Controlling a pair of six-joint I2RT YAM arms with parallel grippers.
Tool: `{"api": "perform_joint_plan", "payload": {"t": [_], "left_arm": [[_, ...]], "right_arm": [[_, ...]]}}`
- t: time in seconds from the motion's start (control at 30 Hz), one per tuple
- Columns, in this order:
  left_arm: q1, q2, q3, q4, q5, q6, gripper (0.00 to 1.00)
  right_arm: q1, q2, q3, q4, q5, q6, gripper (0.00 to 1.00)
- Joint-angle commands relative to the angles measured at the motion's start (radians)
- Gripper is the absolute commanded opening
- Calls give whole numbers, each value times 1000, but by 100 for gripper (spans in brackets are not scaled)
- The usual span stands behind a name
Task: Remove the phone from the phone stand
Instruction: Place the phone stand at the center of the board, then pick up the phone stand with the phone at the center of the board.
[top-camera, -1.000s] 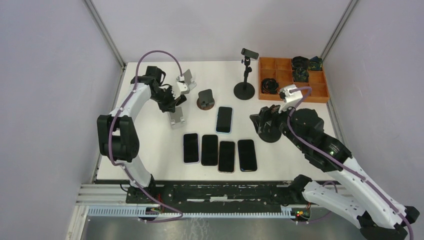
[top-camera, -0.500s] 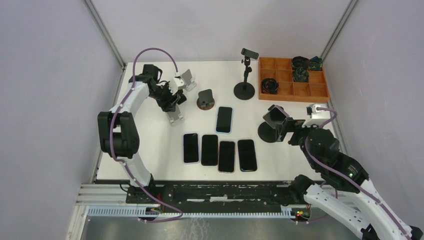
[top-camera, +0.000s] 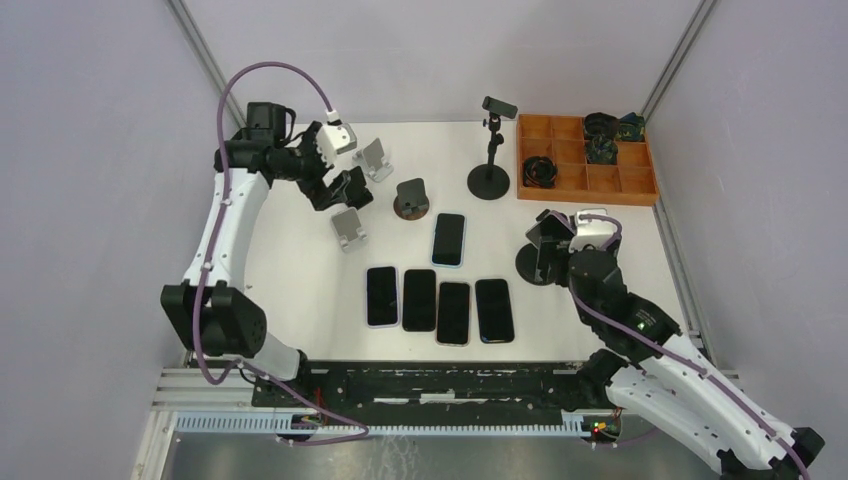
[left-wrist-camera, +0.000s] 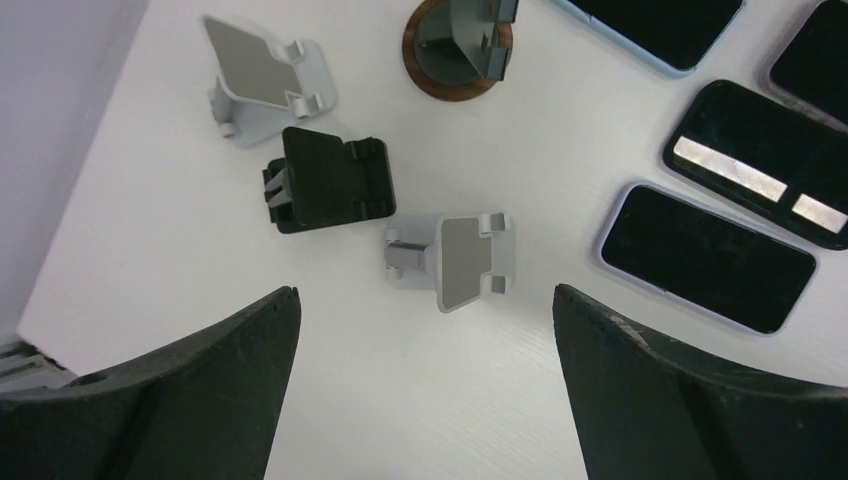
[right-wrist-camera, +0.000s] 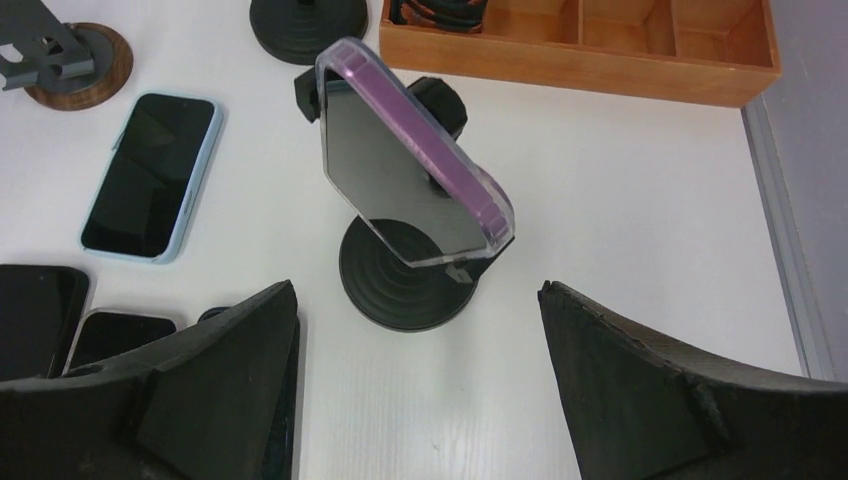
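We see the phone (right-wrist-camera: 405, 165) sitting on its black phone stand (right-wrist-camera: 400, 280), on the right side of the worktop (right-wrist-camera: 620, 200). The right jaws are wide apart and hold nothing. The phone is just in front of the gap between them and touches neither side. The right arm (top-camera: 640, 330) reaches toward it from the near edge. The worktop's right edge is close by on one side, with a bare strip between it and the stand. A wooden tray (right-wrist-camera: 570, 55) lies behind the stand. A phone in a blue case (right-wrist-camera: 150, 175) lies flat to the left, and four more phones (top-camera: 437, 305) lie in a row nearer the arms. The phone on the stand has a dark screen and a clear purple case. It leans back and is turned at a slant. The stand has a round foot. The left jaws are wide apart too and hold nothing, hanging over a small grey stand (left-wrist-camera: 455, 260) and a black one (left-wrist-camera: 330, 180) far to the left.
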Motion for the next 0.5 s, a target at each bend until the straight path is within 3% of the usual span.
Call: {"api": "perform_joint_plan", "payload": {"t": [0.0,0.1,0.3,0.47], "left_arm": [[5,-95,34,-32,49,-98,100],[6,-127,36,-13,47,-167,100],[5,-118,96,-27,44,-292,100],[6,-110,132,-26,25,-350,100]], "right_arm": [[-55,37,2,143,-39,-56,98],[-140,77,-6,173,-94,-86,98],[-355,144,-44,260,-411,-147,98],[-431,129,-69,366,-609,-159,93]]}}
